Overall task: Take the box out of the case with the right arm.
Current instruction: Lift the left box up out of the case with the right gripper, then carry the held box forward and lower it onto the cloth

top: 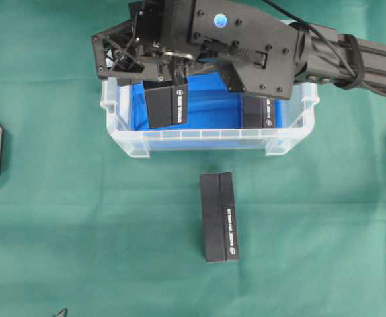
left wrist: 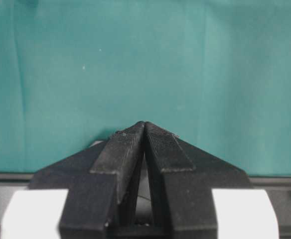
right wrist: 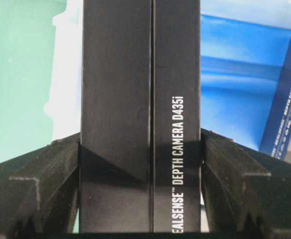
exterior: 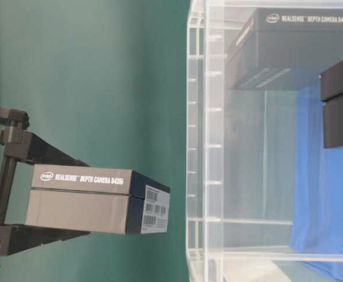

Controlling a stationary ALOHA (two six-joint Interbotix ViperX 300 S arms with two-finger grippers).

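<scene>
Right arm (top: 351, 56) reaches in from the right over the case (top: 209, 140). Right gripper (right wrist: 140, 164) has a black box (right wrist: 140, 119) clamped between its fingers (right wrist: 51, 174) — jaws wide apart, pressed to the box's two long sides, "DEPTH CAMERA D435i" lettering facing the wrist camera. From overhead the held box (top: 166, 104) sits over the left part of the case's blue floor, apparently lifted, though its height is hard to judge. A second box (top: 258, 113) stays at the right end of the case, partly under the arm. A third box (top: 219, 216) lies on the green cloth (top: 61, 231), near side of the case, well apart. Left gripper (left wrist: 144, 130) — fingertips pressed together, holding nothing, over bare cloth.
</scene>
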